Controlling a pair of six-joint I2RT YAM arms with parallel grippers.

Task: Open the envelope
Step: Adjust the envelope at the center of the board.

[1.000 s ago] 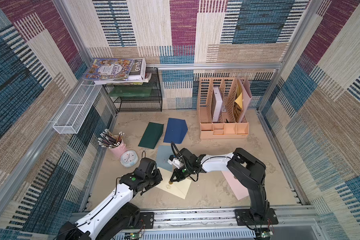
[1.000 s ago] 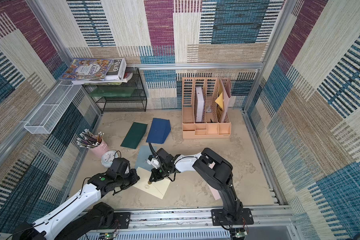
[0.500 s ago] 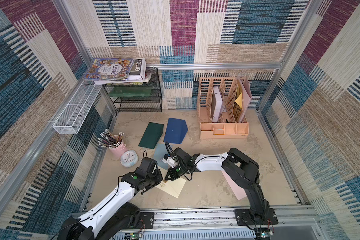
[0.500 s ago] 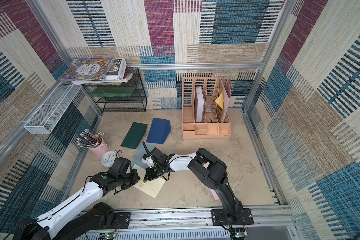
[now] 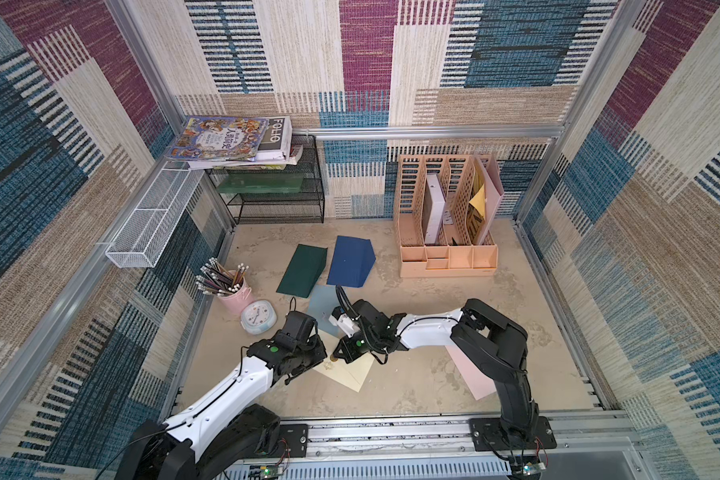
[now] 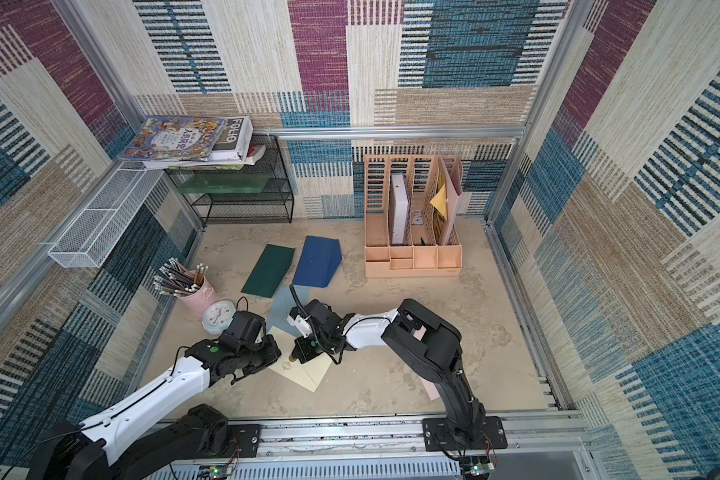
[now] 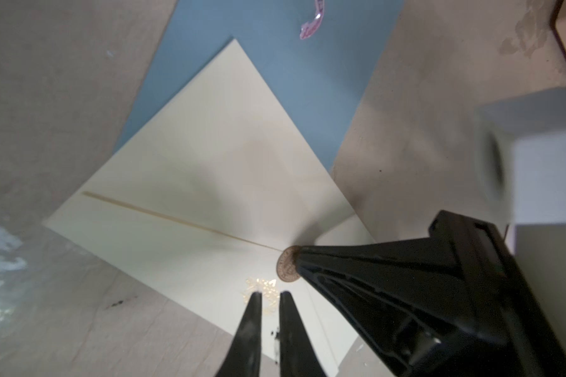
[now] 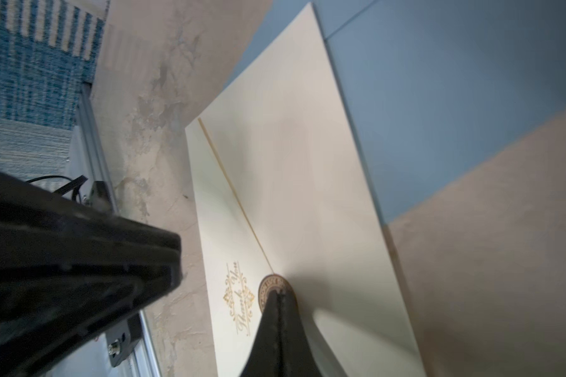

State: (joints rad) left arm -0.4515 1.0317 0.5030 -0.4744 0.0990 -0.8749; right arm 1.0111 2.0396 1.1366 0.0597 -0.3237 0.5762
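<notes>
The right hand [image 8: 276, 295] is clenched on the cream envelope's [image 7: 209, 182] round seal [image 8: 268, 290]. The left hand [image 7: 268, 298], slightly parted and grasping nothing, hovers beside it near the desk's [image 5: 412, 386] front edge.

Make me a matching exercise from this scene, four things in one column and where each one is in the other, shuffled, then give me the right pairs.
Things:
1. cream envelope
2. pencils
3. books
4. yellow paper

Places:
A. on top of the black wire shelf
B. in the pink cup
C. flat on the table, partly over a light blue sheet
D. in the peach file organizer

Pairs: 1-C, 2-B, 3-A, 4-D
</notes>
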